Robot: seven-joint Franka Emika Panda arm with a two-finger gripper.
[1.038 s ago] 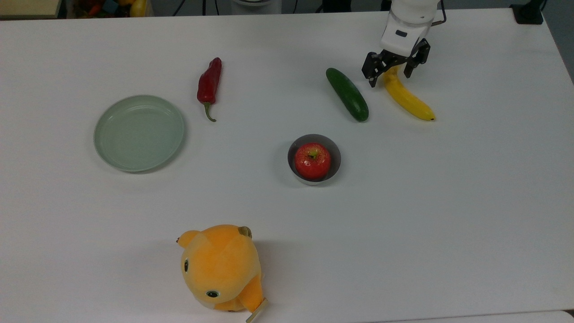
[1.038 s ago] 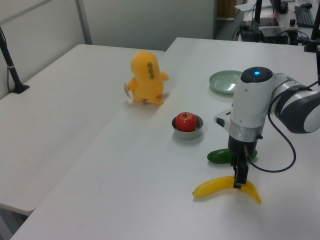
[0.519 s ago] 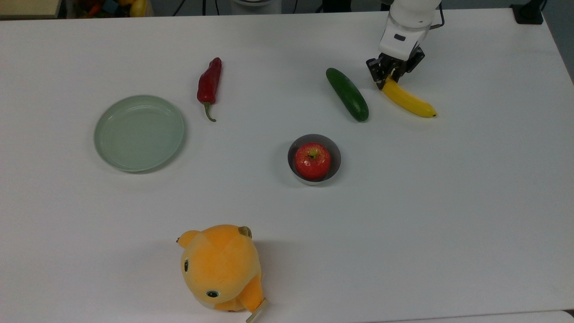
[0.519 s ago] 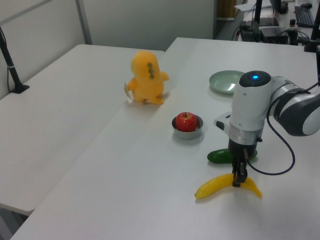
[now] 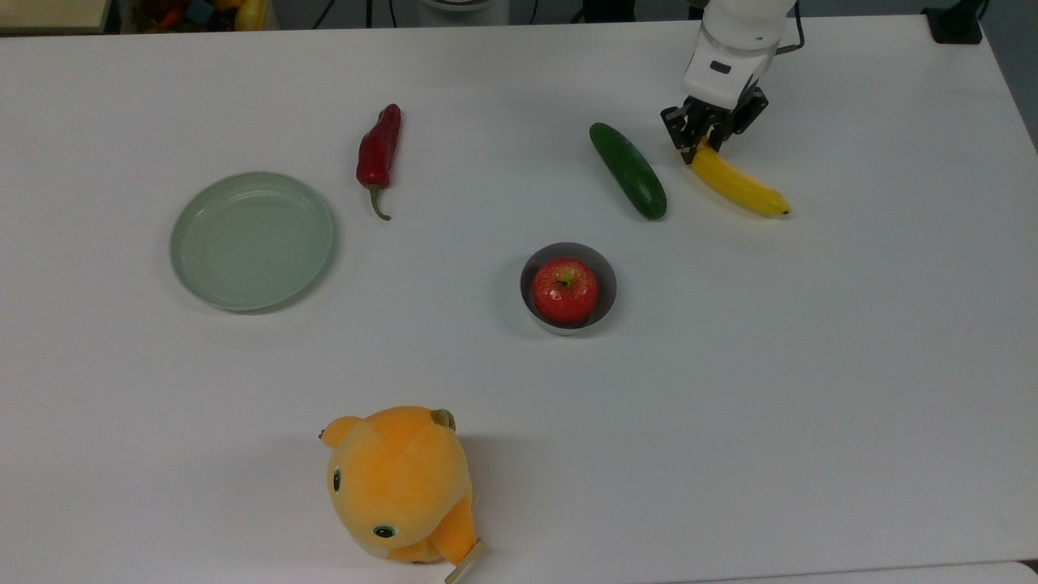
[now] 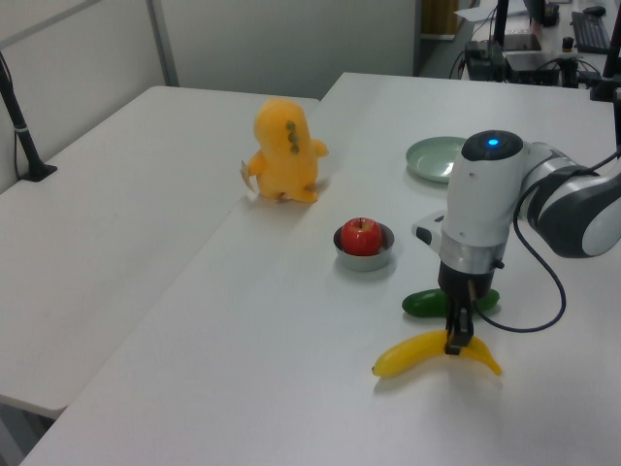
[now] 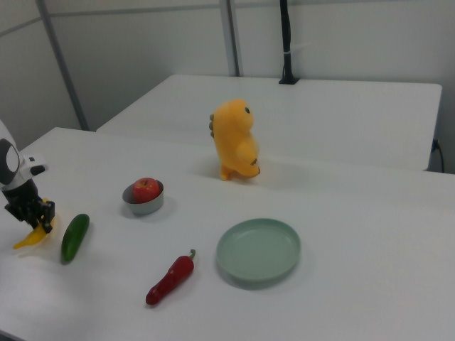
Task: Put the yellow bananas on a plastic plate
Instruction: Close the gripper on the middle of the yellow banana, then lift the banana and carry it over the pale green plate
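The yellow banana (image 5: 739,186) lies at the top view's upper right, its dark tip pointing away from the arm. My gripper (image 5: 704,141) is shut on the banana's stem end; the fingers (image 6: 453,335) clamp the banana (image 6: 427,353) near its middle bend in the left view. I cannot tell whether the banana is touching the table or just off it. The pale mint-green plate (image 5: 251,240) sits empty far off at the top view's left, and it is the plate (image 7: 258,250) at the right view's centre. In the right view the gripper (image 7: 32,217) stands over the banana (image 7: 27,238).
A dark green cucumber (image 5: 628,170) lies just to the top view's left of the banana. A grey bowl (image 5: 527,276) with a red apple, a red chili (image 5: 379,154) and an orange plush toy (image 5: 401,483) sit between or below banana and plate.
One second ago the fingers stood open around the banana's stem end; they have since closed on it. The banana has shifted slightly with the gripper. Everything else stayed in place.
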